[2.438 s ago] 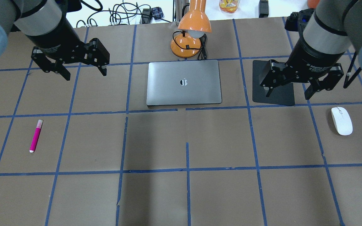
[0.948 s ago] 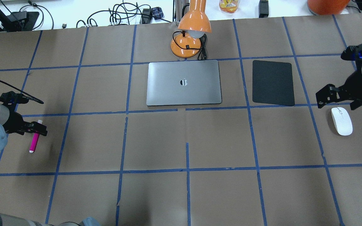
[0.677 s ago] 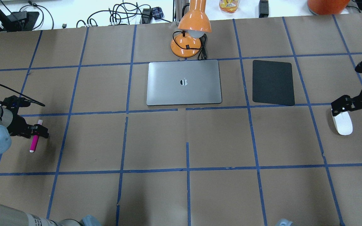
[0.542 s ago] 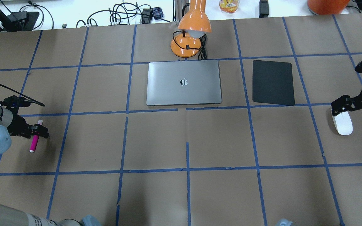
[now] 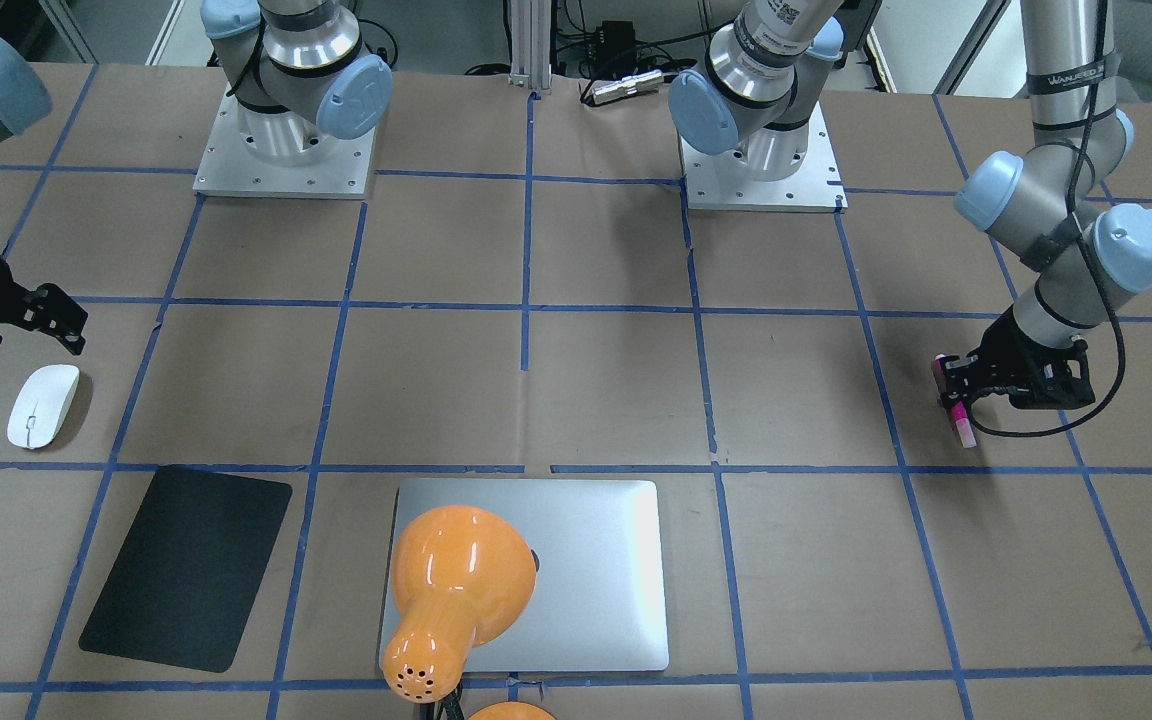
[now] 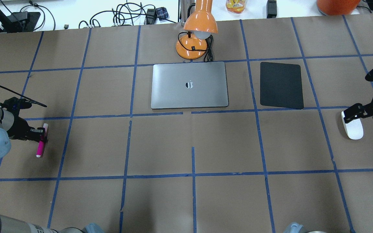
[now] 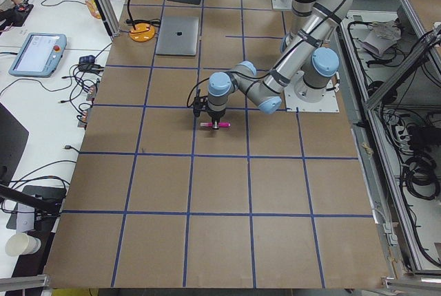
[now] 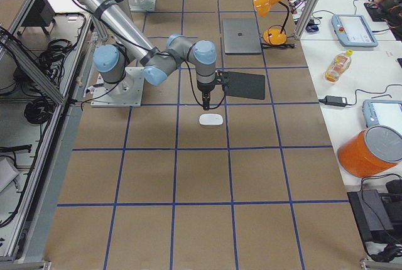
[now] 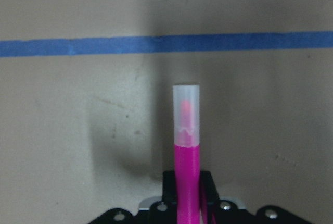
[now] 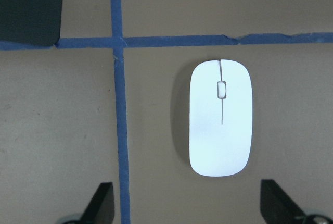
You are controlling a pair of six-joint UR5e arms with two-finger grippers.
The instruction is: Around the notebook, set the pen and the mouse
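Far out at 8 o'clock from the notebook (image 6: 189, 84), seen from overhead, the left gripper (image 6: 43, 136) is closed on the pen (image 6: 39, 149), at 4 o'clock the right gripper (image 6: 363, 114) hovers open over the ungrasped mouse (image 6: 354, 129), and both placements are not yet done.

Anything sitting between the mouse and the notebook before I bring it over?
A black mat lies between the mouse and the notebook, apart from both; the rest of that stretch is bare. The overhead view shows it plainly.
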